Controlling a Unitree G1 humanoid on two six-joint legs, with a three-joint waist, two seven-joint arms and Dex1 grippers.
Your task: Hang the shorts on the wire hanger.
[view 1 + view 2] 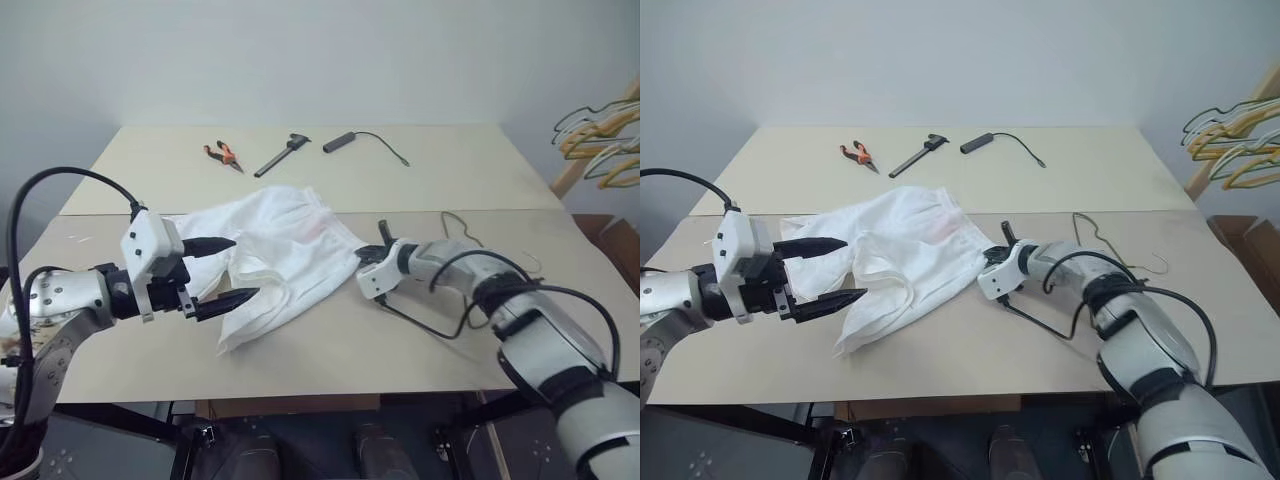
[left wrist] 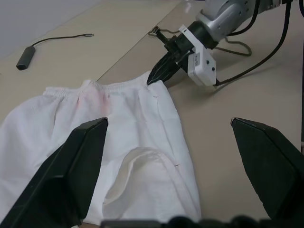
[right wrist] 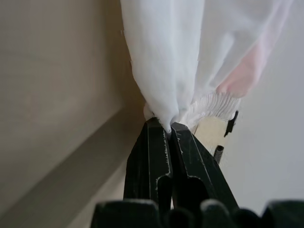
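On the table (image 1: 400, 350), the shorts (image 1: 275, 255) lie spread at centre, their waistband corner clamped in the right gripper (image 1: 366, 258) at three o'clock. The left gripper (image 1: 228, 270) hovers at eight o'clock, jaws wide apart. The wire hanger (image 1: 1110, 240) lies behind the right arm. The step in hand is the pickup; next likely calls for lifting the waist toward the hanger.

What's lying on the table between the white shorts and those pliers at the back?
Nothing: bare table separates the shorts from the pliers, as the left eye view shows.
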